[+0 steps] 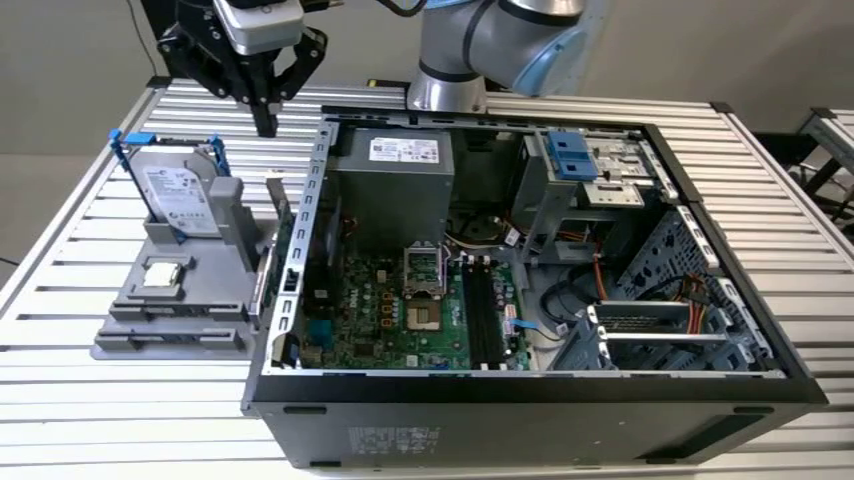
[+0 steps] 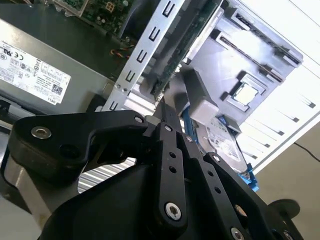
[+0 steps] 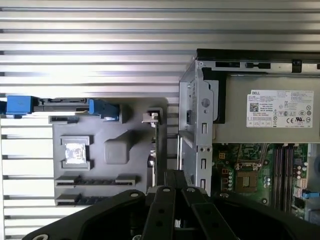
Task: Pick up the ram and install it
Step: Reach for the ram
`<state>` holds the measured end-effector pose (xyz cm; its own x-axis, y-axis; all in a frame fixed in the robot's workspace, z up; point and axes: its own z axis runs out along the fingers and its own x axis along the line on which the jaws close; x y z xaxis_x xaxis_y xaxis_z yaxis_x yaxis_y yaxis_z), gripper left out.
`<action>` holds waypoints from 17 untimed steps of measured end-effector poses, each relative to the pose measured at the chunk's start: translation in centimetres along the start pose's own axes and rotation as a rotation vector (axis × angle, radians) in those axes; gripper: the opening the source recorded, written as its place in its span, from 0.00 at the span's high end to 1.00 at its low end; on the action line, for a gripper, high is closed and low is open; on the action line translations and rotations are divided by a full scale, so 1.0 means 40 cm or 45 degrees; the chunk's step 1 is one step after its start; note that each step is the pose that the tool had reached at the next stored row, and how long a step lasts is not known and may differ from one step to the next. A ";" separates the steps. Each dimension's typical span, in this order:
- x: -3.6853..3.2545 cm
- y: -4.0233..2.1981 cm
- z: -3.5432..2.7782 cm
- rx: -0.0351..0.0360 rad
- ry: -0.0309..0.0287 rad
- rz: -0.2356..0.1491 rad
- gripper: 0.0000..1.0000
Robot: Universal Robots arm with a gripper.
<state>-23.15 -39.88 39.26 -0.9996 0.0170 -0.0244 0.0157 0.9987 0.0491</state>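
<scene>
The gripper [image 1: 267,121] is hovering high over the gap beside the upright card [image 1: 278,195] in the grey holder [image 1: 171,318], at the exterior view's left of the computer case [image 1: 534,405], fingers drawn narrow, gripping nothing.

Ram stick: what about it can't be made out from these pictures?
Chip side: the ram shows edge-on in both wrist views, so its chips are unseen.
Seating in the gray holder: hidden inside its groove, first wrist view.
Latches of the motherboard slots: too small in the exterior view.
</scene>
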 end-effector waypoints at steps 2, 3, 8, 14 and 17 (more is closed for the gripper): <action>0.015 0.000 0.000 0.0000 0.0003 -0.002 1.00; 0.023 0.000 -0.001 -0.0001 0.0002 -0.003 1.00; 0.058 -0.001 -0.001 -0.0002 0.0003 -0.008 1.00; 0.097 -0.001 -0.002 -0.0003 0.0006 -0.011 1.00; 0.117 -0.002 -0.003 -0.0003 0.0007 -0.012 1.00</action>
<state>-27.82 -39.88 39.26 -0.9997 0.0072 -0.0243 0.0060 0.9988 0.0491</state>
